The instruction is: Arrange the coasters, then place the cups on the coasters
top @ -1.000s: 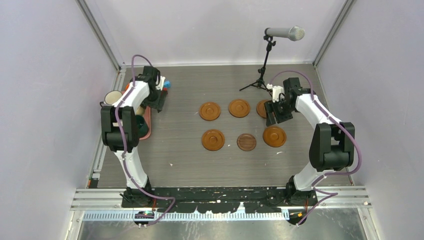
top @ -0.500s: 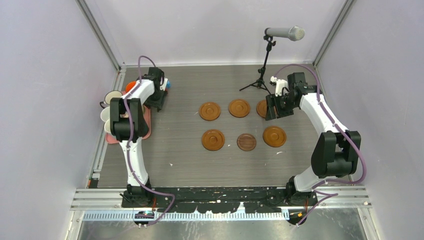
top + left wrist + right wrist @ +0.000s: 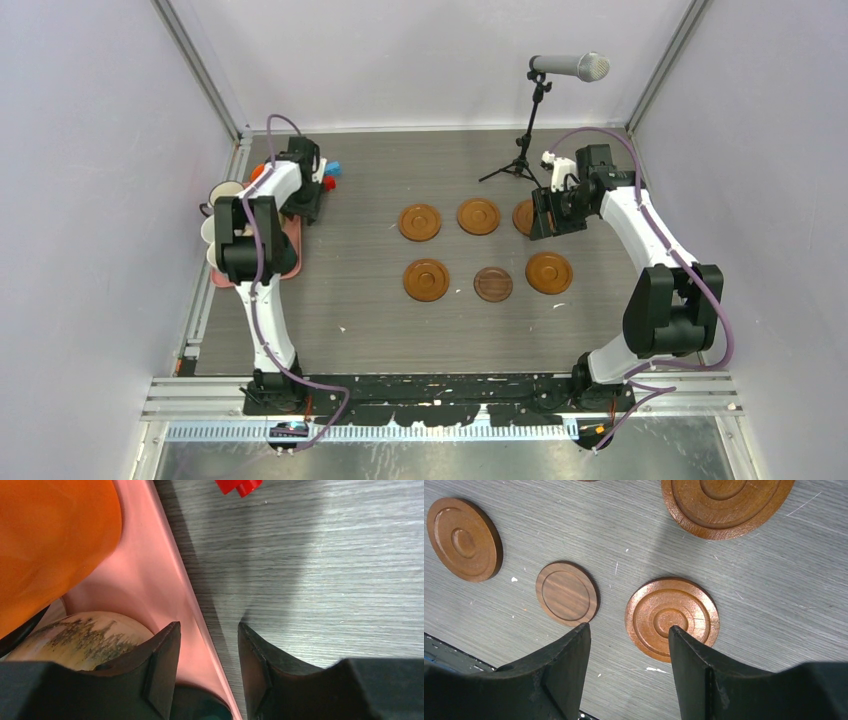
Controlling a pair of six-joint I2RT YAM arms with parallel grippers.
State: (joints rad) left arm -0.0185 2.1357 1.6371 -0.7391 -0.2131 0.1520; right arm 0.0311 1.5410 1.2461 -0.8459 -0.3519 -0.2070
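As the right gripper (image 3: 629, 626) hovers, jaws apart, a coaster (image 3: 672, 617) lies just below.

Your table (image 3: 774, 580) looks like grey wood-grain laminate, matt, with fine scratches. The coasters (image 3: 672, 618) look like turned wood with a satin finish and raised rings; one darker coaster (image 3: 566, 594) shows plain straight grain. The tray (image 3: 150, 580) is smooth pink plastic, faintly shiny. The orange cup (image 3: 50, 530) is glossy; the beige cup (image 3: 85, 635) has a speckled glaze. Your left pincer (image 3: 208, 625) and right pincer (image 3: 629, 627) look like matt black plastic.
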